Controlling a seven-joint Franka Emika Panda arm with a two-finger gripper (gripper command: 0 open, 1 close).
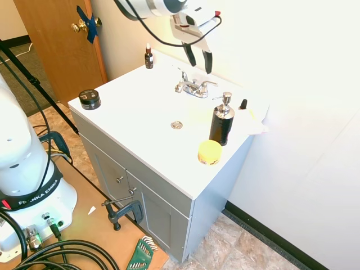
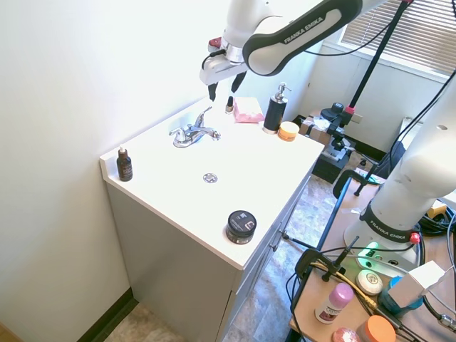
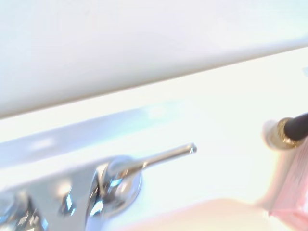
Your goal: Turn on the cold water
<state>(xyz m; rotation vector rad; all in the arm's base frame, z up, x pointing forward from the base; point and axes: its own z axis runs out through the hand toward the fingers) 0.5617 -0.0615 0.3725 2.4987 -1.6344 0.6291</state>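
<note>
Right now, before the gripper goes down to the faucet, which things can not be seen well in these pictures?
- Faucet handles: no hot or cold mark is readable; too small in both exterior views, blurred in the wrist view.
- Faucet spout: cut off by the wrist view's edge.
- Sink basin: washed out by glare, so its shape is lost.
- Black jar label: too small to read.
- Gripper: open, above the faucet.

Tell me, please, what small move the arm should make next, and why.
Probably lower the open gripper toward the faucet handle beneath it: the gripper hangs above and apart from the handles, no water runs, and the wrist view already frames one lever.
</note>
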